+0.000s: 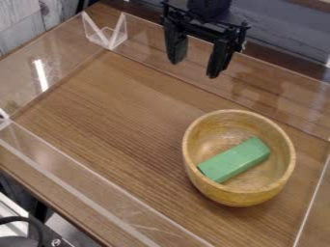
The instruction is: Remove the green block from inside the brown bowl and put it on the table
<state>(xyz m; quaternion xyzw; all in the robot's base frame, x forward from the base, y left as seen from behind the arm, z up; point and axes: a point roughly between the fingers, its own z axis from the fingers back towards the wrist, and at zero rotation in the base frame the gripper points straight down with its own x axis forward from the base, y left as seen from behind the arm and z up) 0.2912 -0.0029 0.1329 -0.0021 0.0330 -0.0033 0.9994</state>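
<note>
The arm above the gripper (196,55) is cut off by the top edge, and its dark fingers hang spread apart, holding nothing. The green block (233,161) lies slantwise inside the brown bowl (206,133), which sits on the table (110,116) well apart from the gripper.

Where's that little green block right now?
The green block lies inside the brown bowl, at the camera view's lower right, well below the open gripper hanging at the top.
</note>
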